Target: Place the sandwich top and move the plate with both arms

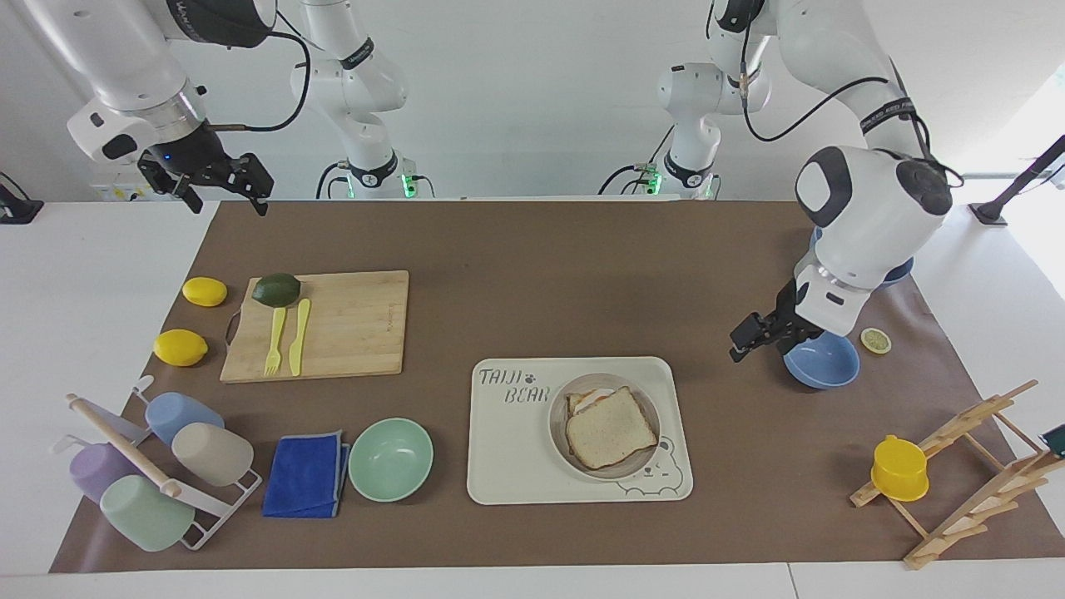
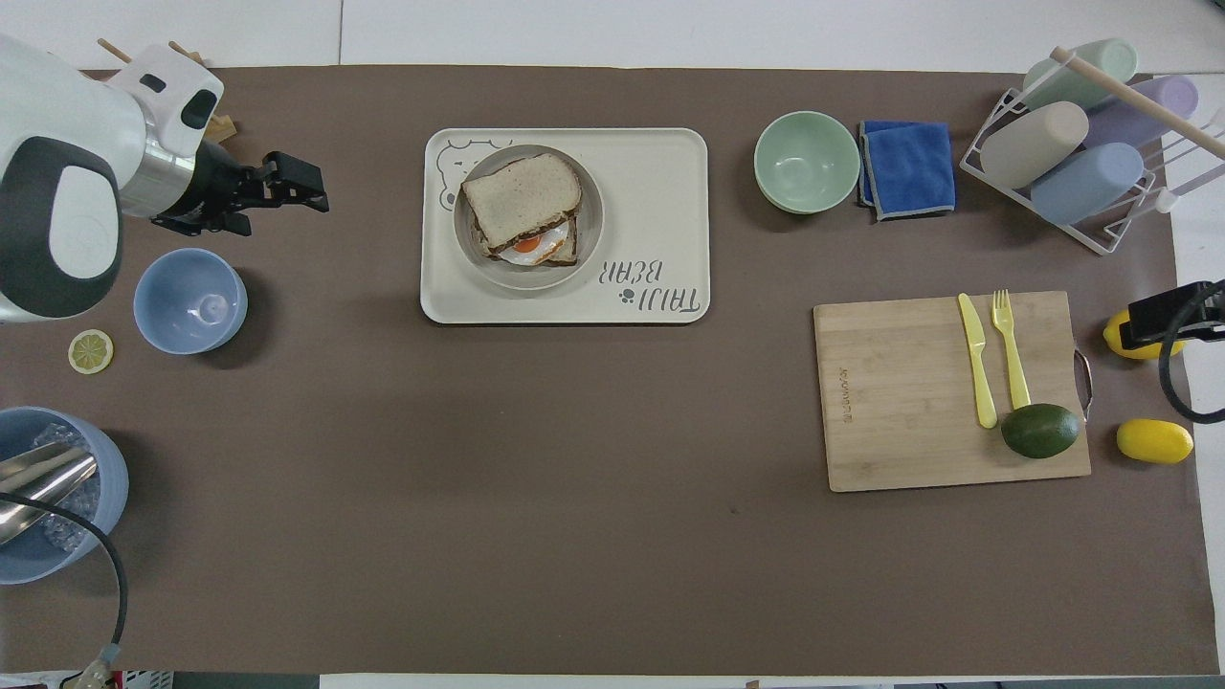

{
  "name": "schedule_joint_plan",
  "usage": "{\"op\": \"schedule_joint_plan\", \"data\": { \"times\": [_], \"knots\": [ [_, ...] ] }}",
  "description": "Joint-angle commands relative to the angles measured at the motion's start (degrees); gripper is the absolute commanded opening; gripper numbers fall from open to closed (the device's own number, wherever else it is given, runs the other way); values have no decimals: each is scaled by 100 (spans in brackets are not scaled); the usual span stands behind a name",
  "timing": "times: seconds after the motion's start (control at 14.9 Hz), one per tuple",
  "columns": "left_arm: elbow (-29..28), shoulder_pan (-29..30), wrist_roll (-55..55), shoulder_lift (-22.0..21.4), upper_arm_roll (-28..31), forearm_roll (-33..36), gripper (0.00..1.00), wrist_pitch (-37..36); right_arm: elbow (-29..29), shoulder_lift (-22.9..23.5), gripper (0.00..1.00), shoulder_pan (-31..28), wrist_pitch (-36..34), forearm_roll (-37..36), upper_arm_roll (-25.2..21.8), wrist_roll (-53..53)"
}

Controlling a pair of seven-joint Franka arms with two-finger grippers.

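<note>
The sandwich top (image 1: 610, 427) lies flat on the egg toast (image 1: 586, 398) in the round plate (image 1: 556, 416), which sits on the bear tray (image 1: 516, 449). The overhead view shows the slice (image 2: 522, 198), the egg toast (image 2: 529, 247) peeking out under it, and the plate (image 2: 590, 206). My left gripper (image 1: 743, 339) is open and empty, raised over the brown mat between the tray and a small blue bowl (image 1: 824, 358); it also shows in the overhead view (image 2: 297, 184). My right gripper (image 1: 225, 187) is open and waits high over the mat's corner at the right arm's end.
A mint bowl (image 1: 390, 459), a blue cloth (image 1: 306, 474) and a cup rack (image 1: 150, 466) lie toward the right arm's end. A cutting board (image 1: 333, 324) holds an avocado, a fork and a knife, with two lemons beside it. A wooden rack with a yellow cup (image 1: 899, 467) stands at the left arm's end.
</note>
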Motion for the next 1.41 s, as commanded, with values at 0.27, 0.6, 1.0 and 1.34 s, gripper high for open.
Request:
{"op": "schedule_joint_plan", "data": {
  "times": [0.27,0.6,1.0,1.34],
  "knots": [
    [-247,230,591,-1430,29,630,100,-1497,-77,-78,100,-24,-38,126,6,-28],
    [-649,142,538,-1923,11,649,100,-2150,-77,-78,100,-24,-38,126,-3,-28],
    [-880,177,582,-1968,-15,649,100,-2088,-77,-78,100,-24,-38,126,-3,-28],
    [17,195,591,-1616,-15,727,100,-2686,-77,-78,100,-24,-38,126,6,-28]
  ]
}}
